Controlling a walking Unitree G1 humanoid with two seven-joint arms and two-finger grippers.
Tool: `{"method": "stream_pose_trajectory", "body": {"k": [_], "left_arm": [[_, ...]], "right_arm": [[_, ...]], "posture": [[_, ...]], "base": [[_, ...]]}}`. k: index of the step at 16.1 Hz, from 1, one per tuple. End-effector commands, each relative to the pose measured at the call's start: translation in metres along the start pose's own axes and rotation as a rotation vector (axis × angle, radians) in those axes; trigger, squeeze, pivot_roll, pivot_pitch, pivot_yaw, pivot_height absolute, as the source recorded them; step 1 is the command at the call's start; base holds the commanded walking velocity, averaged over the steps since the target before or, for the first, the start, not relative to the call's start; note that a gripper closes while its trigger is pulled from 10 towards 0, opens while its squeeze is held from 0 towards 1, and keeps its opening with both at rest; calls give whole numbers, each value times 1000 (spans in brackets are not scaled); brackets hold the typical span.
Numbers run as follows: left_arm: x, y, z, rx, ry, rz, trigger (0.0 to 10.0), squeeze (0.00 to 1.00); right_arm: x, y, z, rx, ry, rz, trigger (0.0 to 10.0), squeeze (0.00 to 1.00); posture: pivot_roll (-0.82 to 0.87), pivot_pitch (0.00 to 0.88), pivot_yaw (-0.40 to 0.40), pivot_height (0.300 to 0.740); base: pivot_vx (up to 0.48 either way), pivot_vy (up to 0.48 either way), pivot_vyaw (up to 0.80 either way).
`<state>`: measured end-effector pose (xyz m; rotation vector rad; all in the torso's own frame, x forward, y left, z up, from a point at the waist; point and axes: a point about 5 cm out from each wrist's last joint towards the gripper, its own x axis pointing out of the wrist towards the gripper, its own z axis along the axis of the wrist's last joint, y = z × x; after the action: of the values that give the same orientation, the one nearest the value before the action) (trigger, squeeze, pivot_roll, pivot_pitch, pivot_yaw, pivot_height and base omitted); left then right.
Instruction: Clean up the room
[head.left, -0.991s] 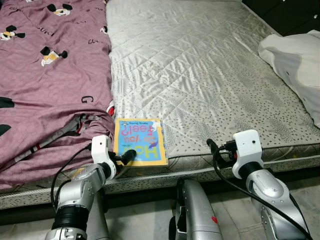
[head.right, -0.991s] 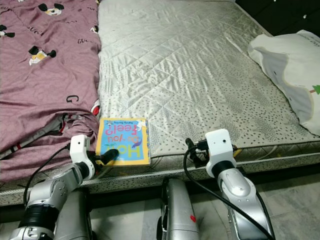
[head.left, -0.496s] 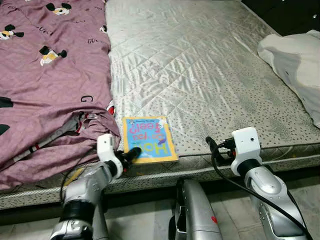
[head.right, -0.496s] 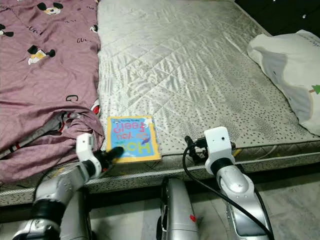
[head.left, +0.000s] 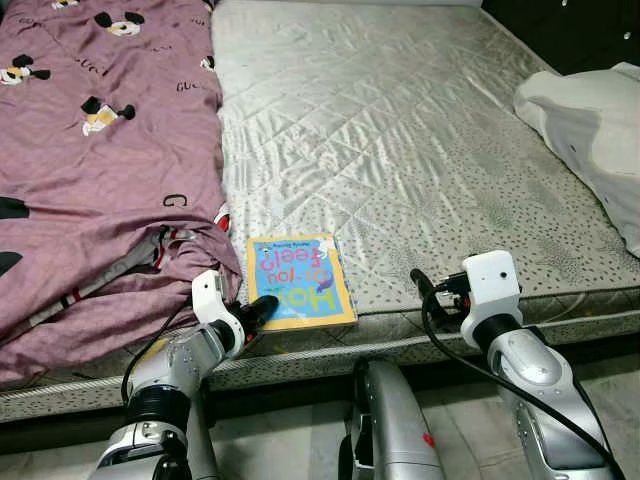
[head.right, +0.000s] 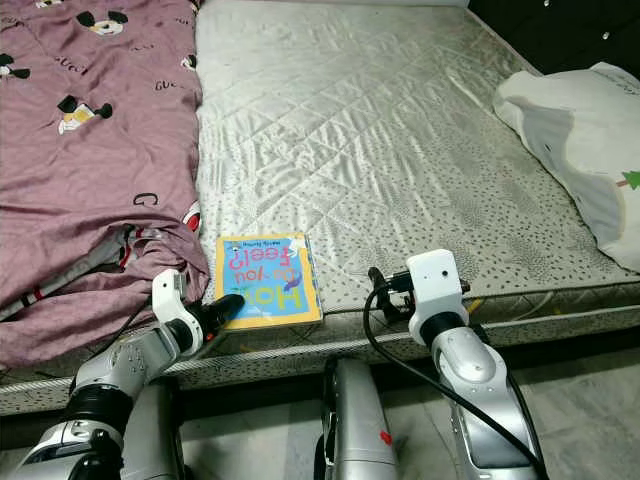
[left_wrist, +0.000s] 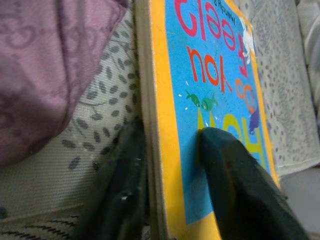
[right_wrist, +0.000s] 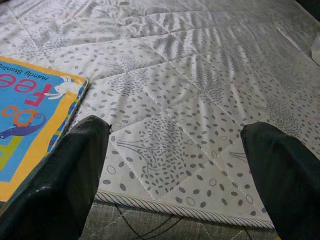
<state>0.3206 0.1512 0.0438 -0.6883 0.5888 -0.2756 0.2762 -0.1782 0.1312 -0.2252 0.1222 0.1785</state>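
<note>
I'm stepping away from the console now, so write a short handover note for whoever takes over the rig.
Left gripper: shut on the book, one finger on the cover, the other under its near corner.
Right gripper: open and empty, hovering over the mattress edge, to the right of the book.
The book lies flat at the mattress's near edge, beside the purple blanket. A white pillow lies at the far right.
Done: book gripped. Left: lift it off the bed and put it away; the bedding is not yet tidied.
</note>
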Motion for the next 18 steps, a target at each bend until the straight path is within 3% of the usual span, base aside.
{"method": "stream_pose_trajectory", "body": {"k": [1, 6, 8, 13, 14, 15, 18], "left_arm": [[2, 2, -11, -22, 44, 10, 0, 0], [2, 2, -7, -29, 1, -14, 0, 0], [2, 4, -2, 13, -50, 19, 0, 0], [-6, 1, 22, 255, -218, 81, 0, 0], [-12, -6, 32, 330, -278, 76, 0, 0], [-13, -8, 35, 343, -293, 76, 0, 0], [-33, -19, 54, 492, -435, 121, 0, 0]], "right_arm": [[1, -1, -3, -1, 7, -8, 10000, 0], [3, 2, -2, 2, 1, -8, 10000, 0], [7, 3, -1, 9, -9, -11, 10000, 0], [23, 11, 7, 57, -62, -25, 10000, 0], [26, 12, 11, 80, -87, -32, 10000, 0], [27, 13, 11, 85, -92, -34, 10000, 0], [36, 14, 16, 158, -139, -72, 10000, 0]], "posture": [[-113, 88, -86, 515], [-105, 75, -83, 515], [-97, 61, -76, 515], [-68, 14, -46, 515], [-63, 6, -40, 515], [-57, 0, -33, 515], [-34, 0, 3, 515]], "base": [[0, 0, 0], [0, 0, 0], [0, 0, 0], [0, 0, 0], [0, 0, 0], [0, 0, 0], [0, 0, 0]]}}
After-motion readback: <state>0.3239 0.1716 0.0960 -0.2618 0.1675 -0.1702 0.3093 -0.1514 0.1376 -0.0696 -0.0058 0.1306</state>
